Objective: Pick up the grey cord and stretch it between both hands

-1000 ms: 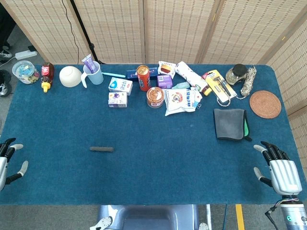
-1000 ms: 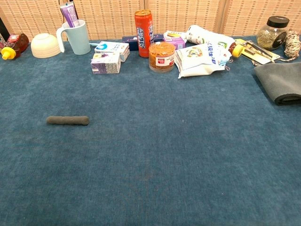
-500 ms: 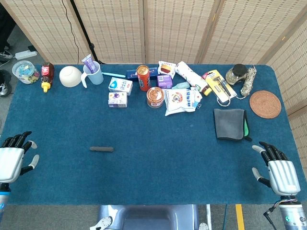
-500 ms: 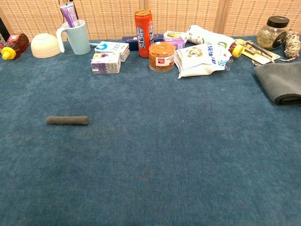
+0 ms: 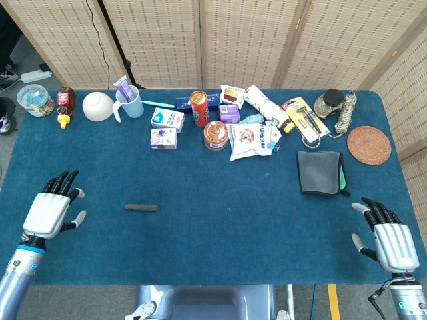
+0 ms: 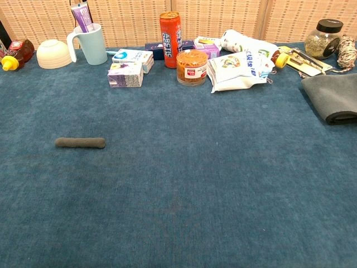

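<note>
Grey cord (image 5: 141, 207) untouched, left hand (image 5: 50, 211) spread empty, right hand (image 5: 391, 243) likewise

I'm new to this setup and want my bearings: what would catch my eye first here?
A short grey cord lies alone on the open blue table, left of centre. Along the far edge runs a crowded row of groceries, where the orange can stands tallest. The left hand and right hand hover open at opposite near corners, holding nothing.

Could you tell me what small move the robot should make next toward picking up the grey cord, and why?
Probably carry the left hand rightward to the grey cord. It is open, holds nothing and is the nearer hand; the right hand sits far off at the table's other end.
</note>
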Tool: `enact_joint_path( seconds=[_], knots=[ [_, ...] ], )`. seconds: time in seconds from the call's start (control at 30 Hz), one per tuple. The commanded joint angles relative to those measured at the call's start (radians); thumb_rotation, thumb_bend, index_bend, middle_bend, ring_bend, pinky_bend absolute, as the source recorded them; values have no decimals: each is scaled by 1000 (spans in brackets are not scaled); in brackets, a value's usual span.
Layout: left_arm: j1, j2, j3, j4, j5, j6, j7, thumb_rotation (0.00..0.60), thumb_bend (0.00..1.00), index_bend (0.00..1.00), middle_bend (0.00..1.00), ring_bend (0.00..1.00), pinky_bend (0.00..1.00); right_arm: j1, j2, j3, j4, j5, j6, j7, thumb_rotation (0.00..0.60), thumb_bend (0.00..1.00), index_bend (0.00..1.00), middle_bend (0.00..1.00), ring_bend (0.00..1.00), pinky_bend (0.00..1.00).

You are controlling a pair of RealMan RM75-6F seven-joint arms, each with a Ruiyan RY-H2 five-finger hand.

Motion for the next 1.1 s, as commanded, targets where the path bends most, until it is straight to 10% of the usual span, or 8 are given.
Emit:
enact_joint_path(
  seconds=[0.03,1.1],
  knots=[
    [-29,-41,-8,29,-28,-38,14,451,289,405,58,45,148,-4,3,0,-2,0,5,2,600,334,229,163,173,263],
    [-141,-360,-15,293,-120,-111,46,446,259,497,63,59,148,-30,29,-3,-32,12,24,-17,600,334,229,163,174,263]
  ],
)
